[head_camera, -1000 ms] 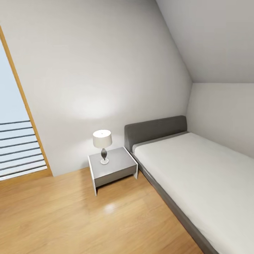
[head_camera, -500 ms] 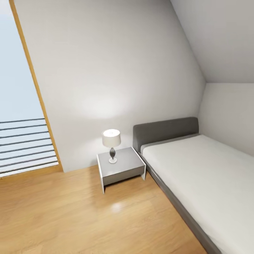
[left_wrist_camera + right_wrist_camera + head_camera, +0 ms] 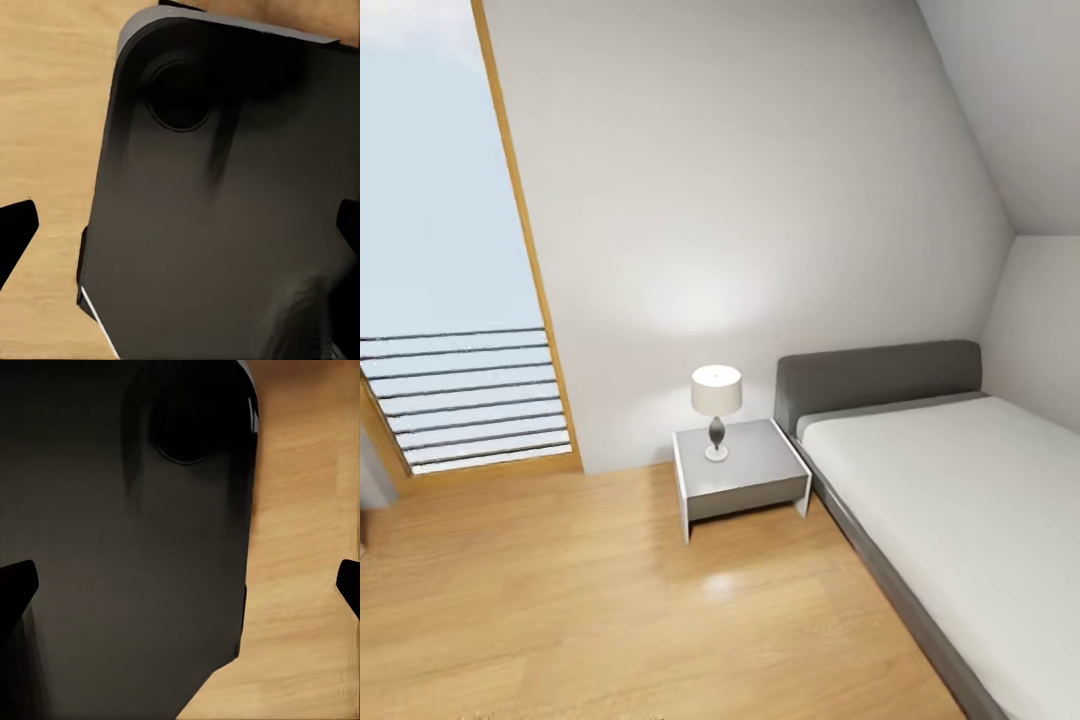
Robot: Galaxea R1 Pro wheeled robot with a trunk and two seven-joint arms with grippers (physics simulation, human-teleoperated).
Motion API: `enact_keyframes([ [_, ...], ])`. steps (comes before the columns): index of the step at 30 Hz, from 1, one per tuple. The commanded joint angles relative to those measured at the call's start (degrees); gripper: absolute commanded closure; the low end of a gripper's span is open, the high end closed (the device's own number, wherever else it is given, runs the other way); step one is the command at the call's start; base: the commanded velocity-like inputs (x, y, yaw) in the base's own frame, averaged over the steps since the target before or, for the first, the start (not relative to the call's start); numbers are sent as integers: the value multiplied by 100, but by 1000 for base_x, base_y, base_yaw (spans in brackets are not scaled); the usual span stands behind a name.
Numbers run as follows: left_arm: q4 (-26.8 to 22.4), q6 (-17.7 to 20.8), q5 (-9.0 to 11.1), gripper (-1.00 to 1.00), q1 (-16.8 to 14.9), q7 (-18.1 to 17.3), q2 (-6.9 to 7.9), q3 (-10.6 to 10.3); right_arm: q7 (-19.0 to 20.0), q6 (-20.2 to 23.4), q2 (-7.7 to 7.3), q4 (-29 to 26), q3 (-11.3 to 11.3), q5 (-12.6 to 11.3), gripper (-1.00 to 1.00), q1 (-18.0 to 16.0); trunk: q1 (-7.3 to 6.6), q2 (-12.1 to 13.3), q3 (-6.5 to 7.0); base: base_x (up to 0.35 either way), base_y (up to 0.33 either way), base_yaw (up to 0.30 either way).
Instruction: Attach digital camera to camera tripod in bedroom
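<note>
Wood floor [image 3: 560, 600]: nightstand [image 3: 740, 478], grey bed [image 3: 950, 500] on it.

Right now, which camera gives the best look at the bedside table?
The head view: the bedside table stands whole there between window and bed, a lamp on top. Both wrist views show dark robot body over wood floor instead.

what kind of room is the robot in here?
Most likely a bedroom: a grey bed with a padded headboard, a nightstand beside it bearing a small table lamp, a sloped white ceiling and a light wood floor.
</note>
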Motion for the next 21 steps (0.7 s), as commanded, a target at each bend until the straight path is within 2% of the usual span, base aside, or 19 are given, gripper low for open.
enact_keyframes([
  [1,-7,-12,175,-100,0,5,3,-4,-6,-11,-3,-1,2,5,-100,0,0,-2,-3,0,0,285],
  [5,-12,-24,688,-100,0,13,12,-12,-6,-2,-11,-33,-3,15,-100,-3,0,-2,-3,0,0,290],
  [9,-16,-34,995,-100,0,19,15,-19,-6,5,-5,-191,-5,19,-100,-6,0,-2,-3,0,0,296],
  [16,-19,-40,1213,-100,1,23,26,-19,-2,-3,-4,-387,14,14,-100,-8,0,-2,-3,0,0,299],
  [21,-19,-41,1261,-100,0,23,47,-16,-5,-31,-31,-420,15,0,-100,-8,0,-2,-3,0,0,300],
])
